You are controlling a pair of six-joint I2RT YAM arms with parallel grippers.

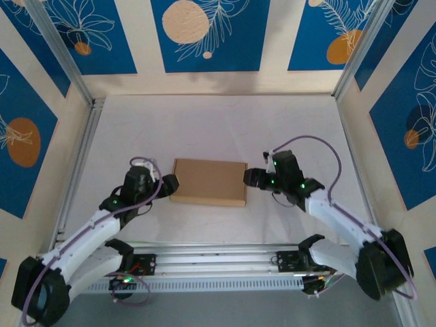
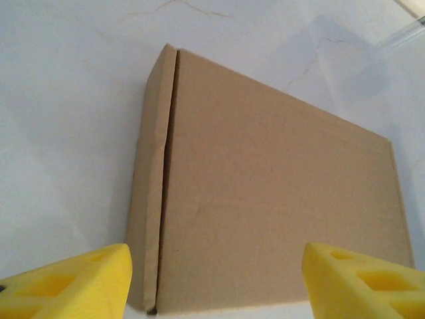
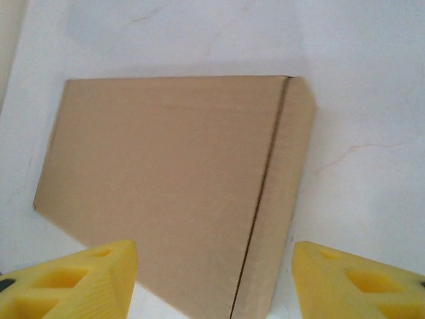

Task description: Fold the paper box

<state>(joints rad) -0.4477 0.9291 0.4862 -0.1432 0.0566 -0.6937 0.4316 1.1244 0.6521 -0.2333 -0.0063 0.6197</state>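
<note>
**Both grippers spread wide at the ends of a closed paper box**

The left gripper (image 1: 169,184) has its jaws well apart w/ nothing btwn them. From the top cam its black tip sits just at the L end of the paper box (image 1: 209,181); can't tell if it touches. The right gripper (image 1: 253,178) is likewise spread and empty, its tip just beside the box's R end.

In the L wrist cam the left gripper (image 2: 216,266) shows two matte yellow fingers (image 2: 80,282), wedge-shaped w/ rectangular cut-outs, low in the pic on either side. The R wrist cam gives the same for the right gripper (image 3: 214,266): yellow fingers (image 3: 358,282) wide apart, nothing pinched.

The box is plain brown cardboard, shallow and rectangular, w/ the lid shut flat. It lies mid-table btwn the two grippers, long sides approx. parallel to the near edge, slightly skewed.

From the top cam it reads as a smooth tan slab w/ a thin lighter near wall. The wrist cams add detail. In the L wrist cam the box (image 2: 265,199) has a narrow panel along the pic's left, split from the top by a slightly bowed seam. In the R wrist cam the box (image 3: 166,179) has a similar narrow panel on the pic's right behind a dark seam line, plus faint corrugation ribs across the top.

The table (image 1: 204,122) is white w/ faint hairline veins, seen close up in both wrist cams. The top cam adds a metal rail (image 1: 218,260) along the near edge and blue wall panels (image 1: 208,34) w/ white leaf outlines and orange discs.
</note>
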